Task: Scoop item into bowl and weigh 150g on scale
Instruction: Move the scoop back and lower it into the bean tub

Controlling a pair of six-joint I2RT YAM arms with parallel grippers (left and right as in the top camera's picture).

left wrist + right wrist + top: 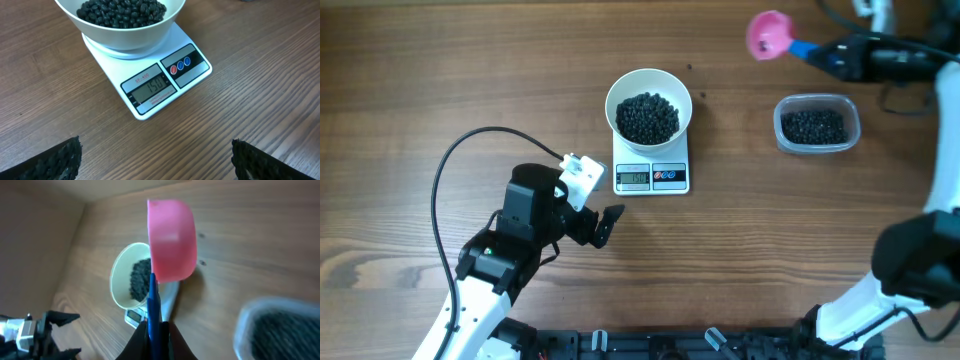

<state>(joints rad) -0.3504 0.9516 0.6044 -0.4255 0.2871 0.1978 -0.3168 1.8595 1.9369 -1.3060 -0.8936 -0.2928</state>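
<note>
Overhead cam showed the round white bowl [612, 100] sitting on the small white square scale [651, 178], loaded with the tiny black beads [648, 117] (grey display [152, 89] looked like 150 from the left wrist cam). Left gripper [597, 203] hung just in front of the scale, jaws spread wide with nothing between them. Right gripper [840, 55] was pinched tight on the blue handle [803, 48] of the pink plastic scoop [767, 35], held up near the clear plastic tub [782, 125], which had more beads in it.

Black beads [648, 117] fill a white bowl [611, 105] on a white, grey-displayed scale [651, 186]; at two o'clock, a pink, blue-handled scoop [767, 34] above the brown wood-grain table [770, 230].
</note>
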